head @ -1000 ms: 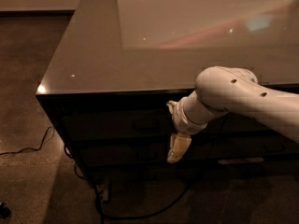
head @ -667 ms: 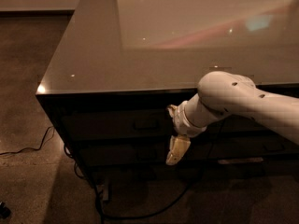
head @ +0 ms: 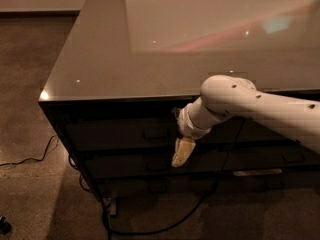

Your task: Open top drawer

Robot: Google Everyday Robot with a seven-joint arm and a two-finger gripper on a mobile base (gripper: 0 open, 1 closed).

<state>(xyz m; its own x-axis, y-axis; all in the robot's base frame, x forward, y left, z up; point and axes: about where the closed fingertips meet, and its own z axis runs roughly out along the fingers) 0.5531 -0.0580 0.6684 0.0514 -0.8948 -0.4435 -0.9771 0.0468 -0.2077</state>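
The top drawer [head: 115,133] is the wide dark glossy front just under the cabinet's top edge. It sits flush with the cabinet, and its small bar handle [head: 156,132] shows at its centre. My gripper [head: 182,153] hangs from the white arm [head: 235,101], pointing down in front of the drawer fronts. It is just right of and a little below the handle, at the seam between the top drawer and the one beneath. The inside of the drawer is hidden.
The cabinet has a glossy reflective top [head: 200,39] and more dark drawer fronts below [head: 130,165] and to the right [head: 280,129]. A black cable [head: 165,224] runs over the floor under the cabinet, and another cable [head: 30,159] lies at the left.
The arm and gripper have shifted slightly left and down, closer to the top drawer's handle. The drawer front has not moved.
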